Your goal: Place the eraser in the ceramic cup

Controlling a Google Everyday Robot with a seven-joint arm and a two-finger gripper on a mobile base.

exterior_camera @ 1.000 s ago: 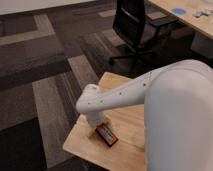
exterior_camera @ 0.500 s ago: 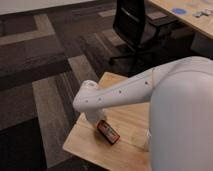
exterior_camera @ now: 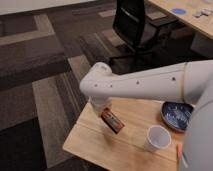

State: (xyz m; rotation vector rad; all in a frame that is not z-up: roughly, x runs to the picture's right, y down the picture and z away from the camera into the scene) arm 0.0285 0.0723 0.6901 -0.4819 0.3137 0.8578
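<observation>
Camera view puts your pincer [exterior_camera: 106, 114] just left of frame centre, hanging below the white arm's [exterior_camera: 145, 86] elbow and pinching the eraser [exterior_camera: 113, 121], which tilts down toward the lower right, lifted off the wooden bench [exterior_camera: 95, 142]. You will find the ceramic cup [exterior_camera: 157, 138] standing upright on the bench at the lower right, apart from the eraser, with the blue patterned bowl [exterior_camera: 177, 115] near it, toward the right edge. A black office chair [exterior_camera: 131, 27] stands on the carpet at the top of the frame.
</observation>
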